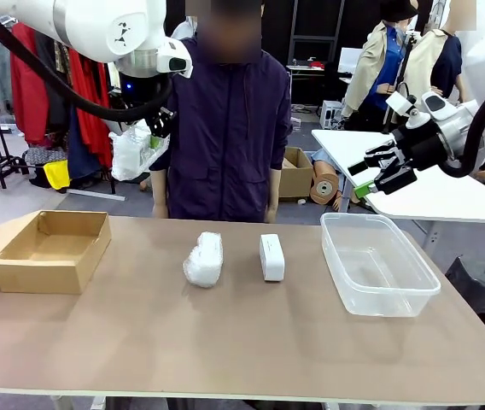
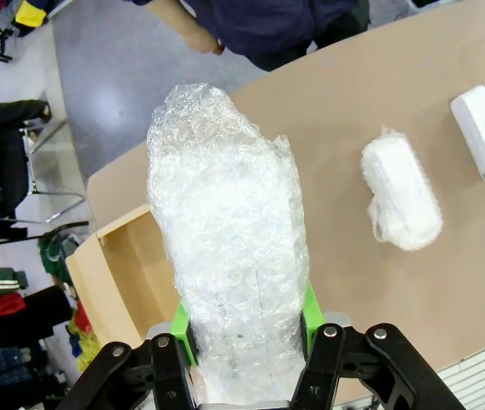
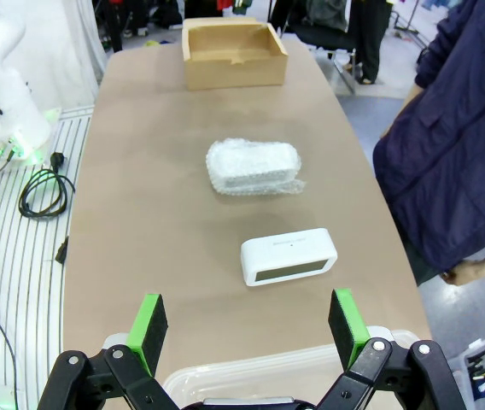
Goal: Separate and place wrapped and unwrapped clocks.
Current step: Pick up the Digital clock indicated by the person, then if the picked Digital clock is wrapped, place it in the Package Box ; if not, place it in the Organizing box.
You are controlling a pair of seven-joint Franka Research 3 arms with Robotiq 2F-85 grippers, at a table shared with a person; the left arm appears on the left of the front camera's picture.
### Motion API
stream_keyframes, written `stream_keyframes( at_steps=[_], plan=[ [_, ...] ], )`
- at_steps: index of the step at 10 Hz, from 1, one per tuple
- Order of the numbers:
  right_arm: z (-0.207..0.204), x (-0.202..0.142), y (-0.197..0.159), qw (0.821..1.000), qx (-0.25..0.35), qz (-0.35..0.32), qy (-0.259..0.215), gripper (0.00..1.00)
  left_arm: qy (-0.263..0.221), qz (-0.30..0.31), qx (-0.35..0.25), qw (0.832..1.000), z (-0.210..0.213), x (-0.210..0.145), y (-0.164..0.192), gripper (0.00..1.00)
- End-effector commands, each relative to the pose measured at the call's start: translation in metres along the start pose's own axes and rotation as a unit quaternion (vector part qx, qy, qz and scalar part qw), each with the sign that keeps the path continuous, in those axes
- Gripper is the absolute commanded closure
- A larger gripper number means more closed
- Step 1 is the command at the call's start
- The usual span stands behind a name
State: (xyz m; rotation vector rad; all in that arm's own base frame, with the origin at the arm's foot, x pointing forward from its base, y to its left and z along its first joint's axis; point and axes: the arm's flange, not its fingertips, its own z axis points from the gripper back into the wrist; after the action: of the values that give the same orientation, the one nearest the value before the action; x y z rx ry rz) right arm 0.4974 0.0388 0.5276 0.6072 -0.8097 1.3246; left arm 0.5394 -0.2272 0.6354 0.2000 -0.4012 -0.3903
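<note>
My left gripper (image 2: 247,337) is shut on a bubble-wrapped clock (image 2: 230,256), held high in the air above the table's left end near the cardboard box (image 2: 127,273). In the front view that bundle (image 1: 131,154) hangs under the left gripper (image 1: 147,124). A second wrapped clock (image 1: 204,259) lies on the table's middle, and the bare white clock (image 1: 271,256) lies just to its right. My right gripper (image 1: 388,171) hovers open and empty above the clear tub (image 1: 375,265). In the right wrist view, the bare clock (image 3: 289,256) and the wrapped clock (image 3: 253,166) lie beyond the right gripper (image 3: 247,320).
The open brown cardboard box (image 1: 50,249) stands at the table's left end and the clear plastic tub sits empty at the right. A person (image 1: 221,128) stands at the far edge, behind the clocks. A white table (image 1: 430,192) is behind on the right.
</note>
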Motion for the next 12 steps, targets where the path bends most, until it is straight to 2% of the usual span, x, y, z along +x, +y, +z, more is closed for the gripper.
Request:
stream_keyframes(
  at_steps=[1,6,7,10,12],
  plan=[
    [0.001,0.002,0.001,1.000,0.001,0.004,-0.003,0.00,-0.002,0.001,0.000,1.000,0.003,0.000,0.001,1.00],
    [0.001,0.002,0.001,1.000,0.001,0.004,-0.003,0.00,0.002,0.020,-0.008,1.000,-0.006,-0.005,-0.003,1.00],
    [0.001,0.002,0.001,1.000,0.001,0.004,-0.003,0.00,0.004,0.016,-0.009,1.000,0.002,-0.005,0.006,1.00],
    [0.001,0.002,0.001,1.000,0.001,0.004,-0.003,0.00,0.014,0.027,-0.029,0.999,0.004,-0.008,0.001,1.00],
    [0.001,0.002,0.001,1.000,0.001,0.004,-0.003,0.00,0.026,0.009,-0.054,0.998,0.008,-0.016,0.006,1.00]
  ],
)
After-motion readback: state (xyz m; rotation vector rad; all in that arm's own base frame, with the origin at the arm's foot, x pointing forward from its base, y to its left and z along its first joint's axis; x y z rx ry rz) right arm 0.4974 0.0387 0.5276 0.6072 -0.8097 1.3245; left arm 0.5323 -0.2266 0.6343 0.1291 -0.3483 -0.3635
